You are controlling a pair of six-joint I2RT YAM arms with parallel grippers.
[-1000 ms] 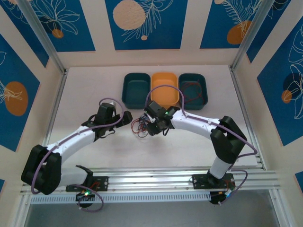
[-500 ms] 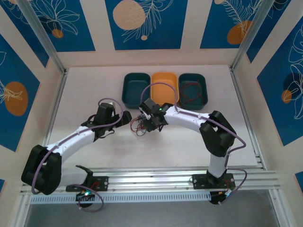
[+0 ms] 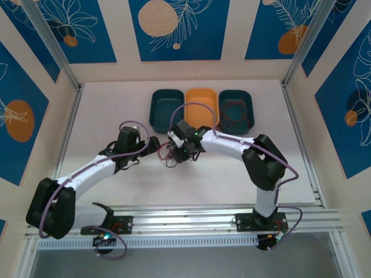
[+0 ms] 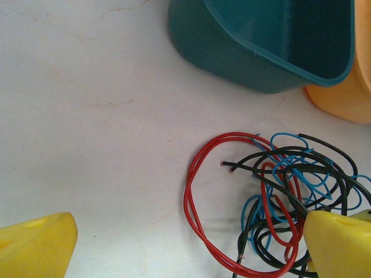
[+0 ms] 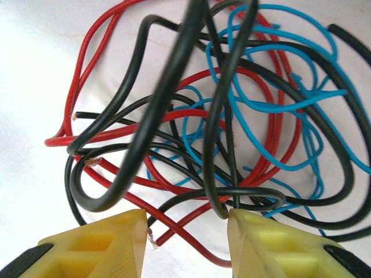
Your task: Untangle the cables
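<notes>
**Both arms closing in on the tangle, mid-table**

We look down on a pale, off-white table (image 3: 110, 107), faintly veined like marble in the left wrist view. Cream walls hem it in on 3 sides, hung with blue panels (image 3: 87, 29) carrying orange discs and white leaf lines. Silver frame posts (image 3: 51, 46) slant up at the corners, and an aluminium rail (image 3: 185, 220) runs along the near edge, where both bases are bolted.

At the far side, 3 bins stand in a row, touching: a teal bin (image 3: 154, 110), an orange bin (image 3: 202, 91), and a second teal bin (image 3: 236, 92) with a thin red-and-dark cable loop (image 3: 234, 113) lying inside.

The cables (image 3: 169, 155) lie in 1 loose knot of red, blue and black loops on the bare table, just in front of the first teal bin and the orange one, between the 2 wrists.

The left arm (image 3: 87, 171) reaches in from the left. The left gripper (image 4: 188, 248) has its yellow fingers spread wide, gripping nothing, and the right-hand finger sits over the tangle's edge.

The right arm (image 3: 232, 145) curves in from the right, its purple cable (image 3: 200, 103) arching over the orange bin. The right gripper (image 5: 185, 234) hovers right at the knot with its fingers part-way apart, strands crossing the gap between them. A thick black loop rises close to that camera and blocks part of the heap.
</notes>
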